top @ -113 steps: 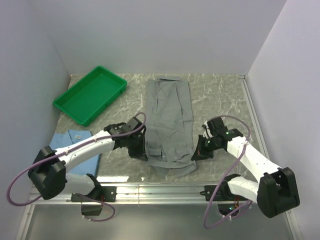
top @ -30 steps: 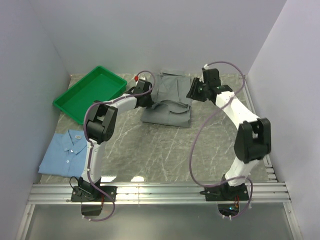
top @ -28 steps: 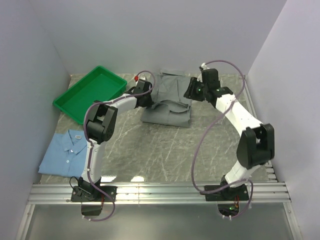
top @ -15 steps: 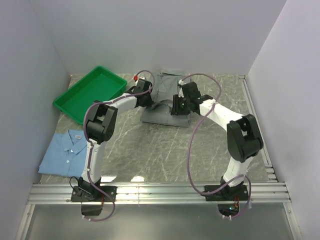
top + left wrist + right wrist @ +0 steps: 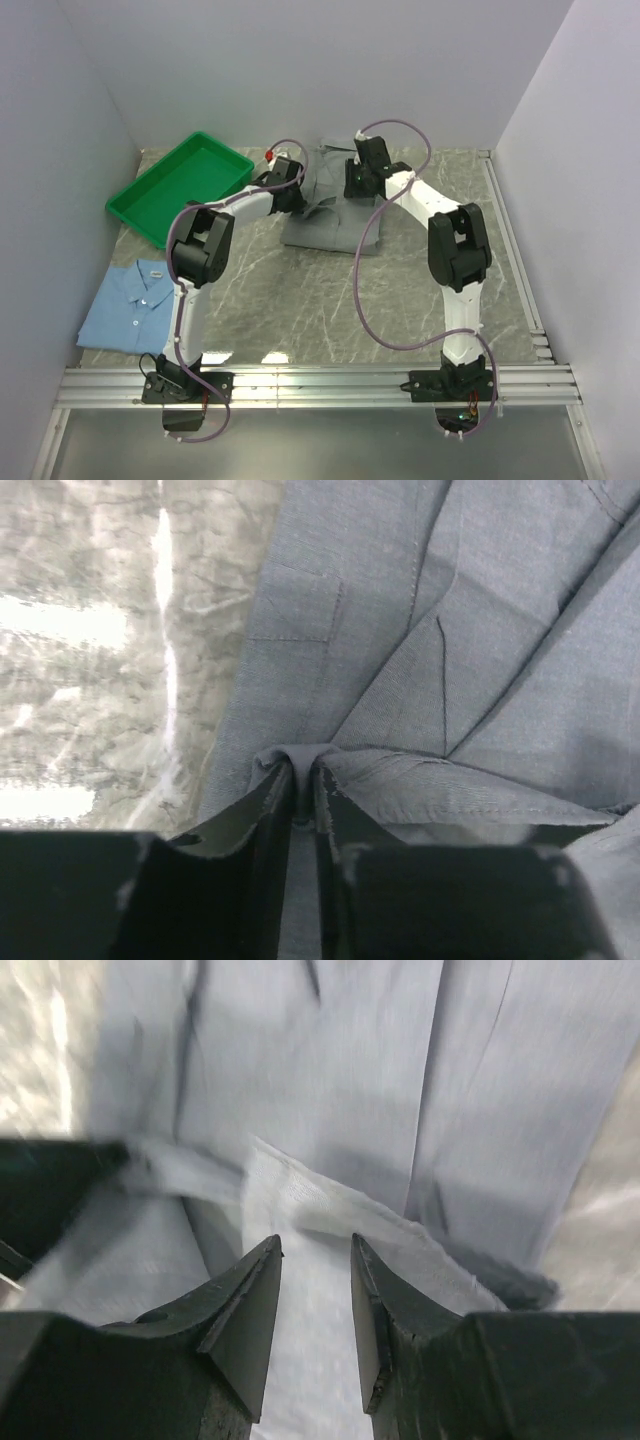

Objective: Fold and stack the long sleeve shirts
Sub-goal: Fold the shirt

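Opens left gripper [image 5: 304,772] jaws on grey shirt [image 5: 330,226] fold, right gripper [image 5: 315,1244] jaws apart; risks undoing fold by snagging cloth

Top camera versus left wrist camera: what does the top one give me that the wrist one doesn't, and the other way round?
Only the top view: the green tray at the back left, the light blue shirt near the front left, and the right hand over the grey shirt. Only the left wrist view: the left hand with a raised fold of grey cloth between close-set fingers, plus the pocket stitching. Both: the grey shirt lying on the marble table.
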